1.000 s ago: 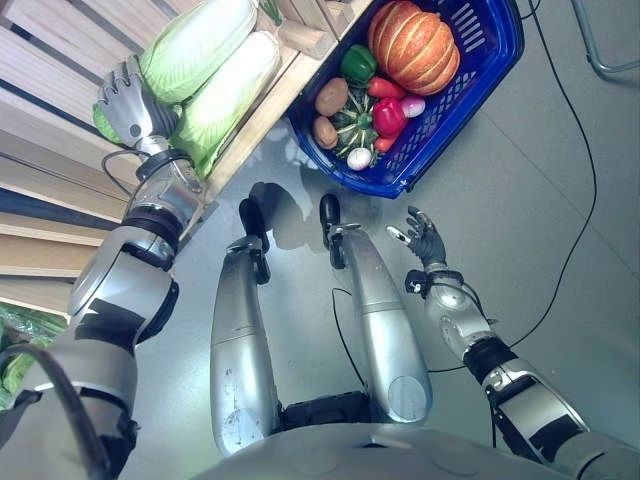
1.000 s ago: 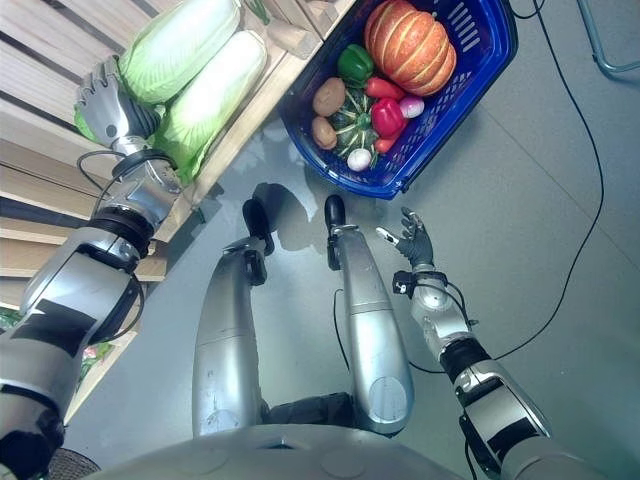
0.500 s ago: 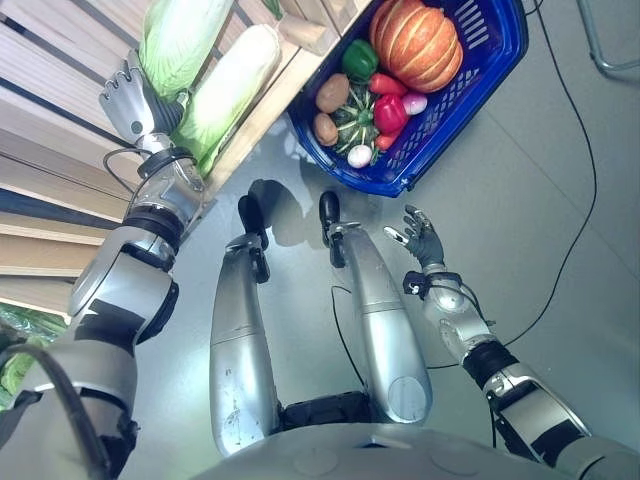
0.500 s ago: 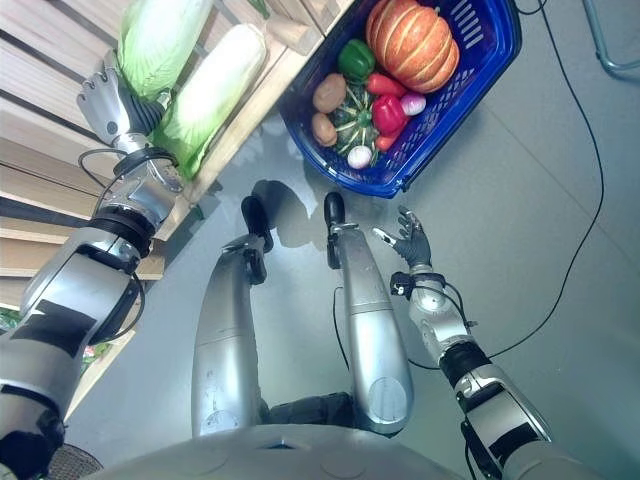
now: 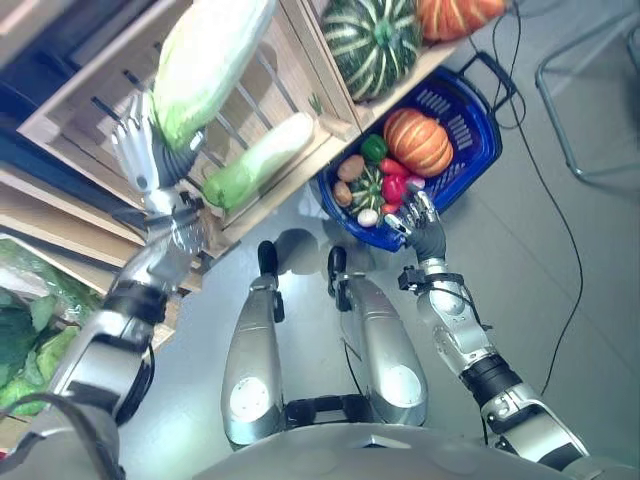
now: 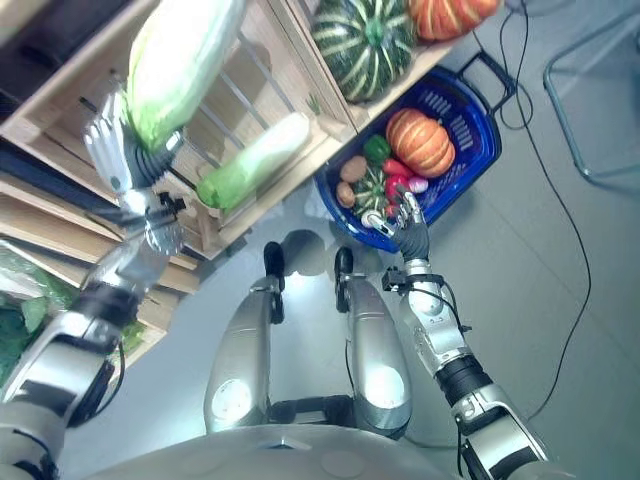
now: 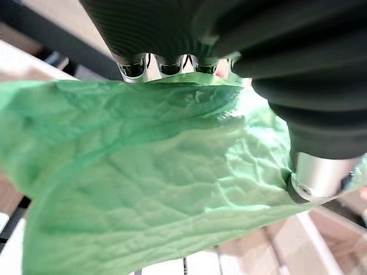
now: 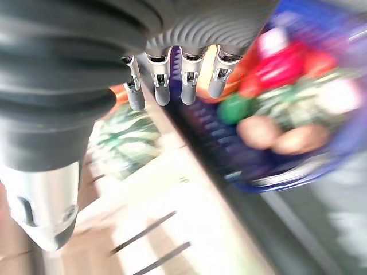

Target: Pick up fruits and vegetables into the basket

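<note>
My left hand (image 5: 138,160) is shut on the leafy end of a long pale green napa cabbage (image 5: 205,60), held up in front of the wooden crate (image 5: 290,70). In the left wrist view its leaves (image 7: 160,172) lie pressed between fingers and thumb. A second cabbage (image 5: 262,160) lies in the crate below. The blue basket (image 5: 480,110) stands on the floor to the right, holding an orange pumpkin (image 5: 418,142), peppers, potatoes and a small striped squash. My right hand (image 5: 428,232) hovers open at the basket's near rim, fingers (image 8: 189,80) straight.
On the shelf above the basket sit a large striped green squash (image 5: 375,35) and an orange pumpkin (image 5: 455,12). Leafy greens (image 5: 25,340) fill a lower bin at far left. A metal frame (image 5: 570,150) stands on the grey floor to the right.
The camera has tilted up. My left hand has lifted the cabbage off the other one and out of the crate. My right hand has risen to the basket's near rim.
</note>
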Robot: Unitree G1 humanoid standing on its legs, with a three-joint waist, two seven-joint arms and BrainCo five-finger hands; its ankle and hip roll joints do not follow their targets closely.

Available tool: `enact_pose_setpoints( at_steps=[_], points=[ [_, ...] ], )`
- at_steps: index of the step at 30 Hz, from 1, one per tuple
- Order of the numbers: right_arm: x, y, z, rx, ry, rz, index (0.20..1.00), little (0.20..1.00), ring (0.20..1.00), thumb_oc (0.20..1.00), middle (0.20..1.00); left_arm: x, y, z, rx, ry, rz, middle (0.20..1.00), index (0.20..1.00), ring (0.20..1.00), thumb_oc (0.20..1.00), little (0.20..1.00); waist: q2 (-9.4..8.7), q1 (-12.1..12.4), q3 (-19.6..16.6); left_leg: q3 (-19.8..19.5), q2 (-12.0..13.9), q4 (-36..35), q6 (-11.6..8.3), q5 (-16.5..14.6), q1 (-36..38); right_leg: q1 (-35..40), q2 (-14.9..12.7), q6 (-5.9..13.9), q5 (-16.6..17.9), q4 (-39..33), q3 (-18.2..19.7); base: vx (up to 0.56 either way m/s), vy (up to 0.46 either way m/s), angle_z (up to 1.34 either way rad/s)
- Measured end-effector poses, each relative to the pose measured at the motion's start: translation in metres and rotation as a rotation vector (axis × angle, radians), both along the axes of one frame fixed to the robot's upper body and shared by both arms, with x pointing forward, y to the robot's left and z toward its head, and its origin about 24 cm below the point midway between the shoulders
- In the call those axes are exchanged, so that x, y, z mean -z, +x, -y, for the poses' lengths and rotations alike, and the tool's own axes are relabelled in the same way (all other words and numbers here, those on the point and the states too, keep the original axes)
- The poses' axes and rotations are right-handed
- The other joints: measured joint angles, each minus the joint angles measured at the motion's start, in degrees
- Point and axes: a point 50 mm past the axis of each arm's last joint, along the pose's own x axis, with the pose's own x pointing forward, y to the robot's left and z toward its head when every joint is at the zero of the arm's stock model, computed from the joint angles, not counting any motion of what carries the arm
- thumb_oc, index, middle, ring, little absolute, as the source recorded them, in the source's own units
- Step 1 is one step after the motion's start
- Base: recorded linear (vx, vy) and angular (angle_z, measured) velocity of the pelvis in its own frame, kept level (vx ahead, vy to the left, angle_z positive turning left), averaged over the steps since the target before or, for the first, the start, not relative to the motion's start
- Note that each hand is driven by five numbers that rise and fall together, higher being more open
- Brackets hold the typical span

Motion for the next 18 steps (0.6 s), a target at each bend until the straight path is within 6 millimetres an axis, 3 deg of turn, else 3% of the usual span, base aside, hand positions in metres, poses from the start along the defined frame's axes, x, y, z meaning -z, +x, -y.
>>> enact_pose_setpoints(
  at_steps=[5, 8, 11, 13, 15, 18],
  points=[
    [-0.026, 0.002, -0.004, -0.056, 0.04, 0.108, 1.0, 1.0, 1.0, 1.0, 1.0, 0.002, -0.014, 0.02, 0.171, 0.005, -0.061, 0.2, 0.2, 0.2, 0.2, 0.2, 1.13, 1.9, -0.51, -0.35, -0.3, -7.55, 0.88, 2.65, 6.84, 6.36, -0.01, 0.52, 1.82, -5.87, -0.57, 0.13, 0.003, 0.06],
    [-0.04, 0.001, -0.003, -0.07, 0.058, 0.17, 1.0, 1.0, 1.0, 1.0, 1.0, 0.008, -0.02, 0.034, 0.291, 0.012, -0.134, 0.2, 0.2, 0.2, 0.2, 0.2, 3.13, 1.92, -1.88, -1.12, -0.17, -11.05, 1.23, 3.17, 11.18, 11.73, 0.23, 1.26, 3.09, -10.69, -1.24, 0.13, 0.011, 0.13],
    [-0.046, 0.001, -0.002, -0.086, 0.093, 0.19, 1.0, 1.0, 1.0, 1.0, 1.0, 0.024, -0.027, 0.05, 0.403, 0.003, -0.259, 0.2, 0.2, 0.2, 0.2, 0.2, 5.96, 2.08, -8.18, -1.75, -0.4, -14.35, 1.77, 3.59, 13.2, 15.4, 0.51, 2.2, 4.83, -16.71, -1.46, 0.09, 0.01, 0.1],
    [-0.048, 0.002, -0.003, -0.105, 0.113, 0.194, 1.0, 1.0, 1.0, 1.0, 1.0, 0.033, -0.029, 0.057, 0.459, 0.005, -0.331, 0.2, 0.2, 0.2, 0.2, 0.2, 6.47, 2.11, -9.99, -1.95, -0.55, -16.0, 1.82, 3.62, 16.21, 19.42, 0.61, 2.58, 5.52, -20.22, -1.45, 0.09, 0.012, 0.13],
    [-0.047, 0.002, -0.003, -0.131, 0.131, 0.192, 1.0, 1.0, 1.0, 1.0, 1.0, 0.047, -0.036, 0.066, 0.531, -0.015, -0.418, 0.2, 0.2, 0.2, 0.2, 0.2, 6.24, 2.09, -14.14, -1.93, -0.72, -17.51, 1.82, 3.62, 17.58, 21.56, 0.71, 2.89, 6.24, -23.39, -1.49, 0.09, 0.007, 0.09],
    [-0.047, 0.002, -0.004, -0.15, 0.146, 0.193, 1.0, 1.0, 1.0, 1.0, 1.0, 0.057, -0.041, 0.073, 0.606, -0.029, -0.497, 0.2, 0.2, 0.2, 0.2, 0.2, 5.92, 2.1, -15.67, -1.92, -1.05, -18.24, 1.85, 3.59, 19.8, 25.17, 0.68, 3.12, 7.49, -26.98, -1.52, 0.06, 0.005, 0.02]
  ],
)
